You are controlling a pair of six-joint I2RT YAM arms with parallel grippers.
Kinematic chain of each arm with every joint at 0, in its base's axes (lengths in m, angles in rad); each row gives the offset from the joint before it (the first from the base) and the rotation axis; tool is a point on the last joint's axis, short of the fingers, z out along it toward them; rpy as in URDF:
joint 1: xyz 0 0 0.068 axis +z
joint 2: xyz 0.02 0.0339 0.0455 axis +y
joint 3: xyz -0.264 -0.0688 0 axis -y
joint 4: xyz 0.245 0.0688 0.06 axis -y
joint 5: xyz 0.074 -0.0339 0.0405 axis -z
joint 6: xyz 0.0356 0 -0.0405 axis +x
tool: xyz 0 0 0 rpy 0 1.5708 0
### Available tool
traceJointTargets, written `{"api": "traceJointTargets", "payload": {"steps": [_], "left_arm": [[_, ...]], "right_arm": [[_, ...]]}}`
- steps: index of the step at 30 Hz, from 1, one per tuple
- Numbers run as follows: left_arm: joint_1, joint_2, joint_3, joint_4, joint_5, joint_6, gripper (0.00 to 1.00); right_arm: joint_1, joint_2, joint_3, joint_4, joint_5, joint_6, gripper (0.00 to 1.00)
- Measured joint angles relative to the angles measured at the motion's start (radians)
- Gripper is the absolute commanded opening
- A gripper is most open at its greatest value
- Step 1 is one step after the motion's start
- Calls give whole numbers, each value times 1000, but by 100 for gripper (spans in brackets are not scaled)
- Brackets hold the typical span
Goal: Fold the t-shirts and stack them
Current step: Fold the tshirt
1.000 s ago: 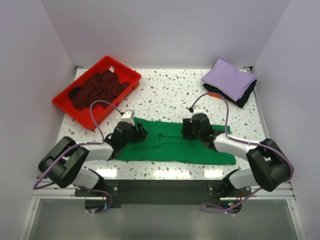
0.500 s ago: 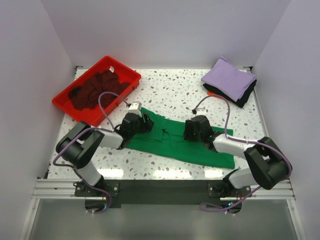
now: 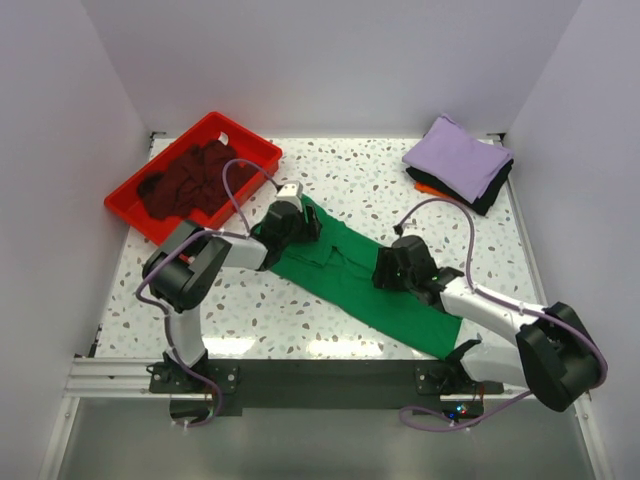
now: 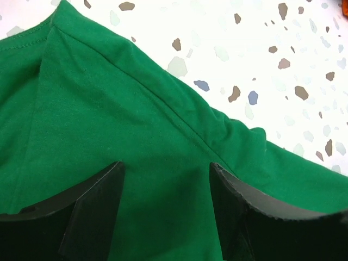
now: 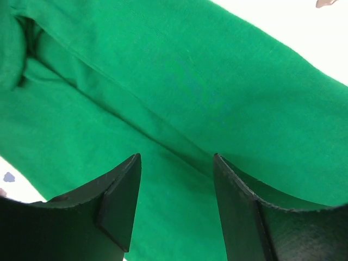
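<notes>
The bright green t-shirt (image 3: 355, 275) lies as a long folded strip, slanting from the far left to the near right of the table. My left gripper (image 3: 300, 222) is at its far-left end, and my right gripper (image 3: 390, 268) is near its middle. In the left wrist view the left gripper (image 4: 165, 166) is open with green cloth (image 4: 109, 98) spanning the gap under its fingers. In the right wrist view the right gripper (image 5: 176, 157) is also open over green cloth (image 5: 217, 81) with a fold line. The dark maroon t-shirt (image 3: 195, 175) lies crumpled in the tray.
The red plastic tray (image 3: 130, 210) stands at the far left. At the far right a folded lavender shirt (image 3: 455, 155) lies on a black one (image 3: 490, 190), with an orange edge (image 3: 425, 187) showing. White speckled table (image 3: 350, 180) lies between them.
My left gripper has moved away from me and to the right, my right gripper nearer and to the right. The green shirt has swung from lying level to slanting.
</notes>
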Motion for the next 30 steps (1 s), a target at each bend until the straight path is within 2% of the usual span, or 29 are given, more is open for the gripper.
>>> {"api": "traceJointTargets", "payload": {"steps": [4, 8, 9, 11, 15, 21, 30], "left_arm": [[0, -18, 7, -43, -2, 18, 73], [0, -105, 0, -111, -19, 32, 78], [0, -137, -4, -122, -23, 34, 78], [0, -202, -21, -122, -28, 34, 78], [0, -282, -79, -112, -39, 30, 79], [0, -256, -165, -123, -41, 11, 80], [9, -156, -146, -77, -26, -4, 81]], "right_arm": [[0, -46, 0, -9, 3, -5, 60], [0, -52, 0, -5, 4, -10, 63], [0, -51, 0, -3, 4, -16, 65], [0, -44, 0, 8, 5, -26, 75], [0, -3, 1, 33, 5, -53, 80], [0, 86, 8, 93, -5, -76, 81], [-1, 121, 16, 147, -31, -82, 81]]}}
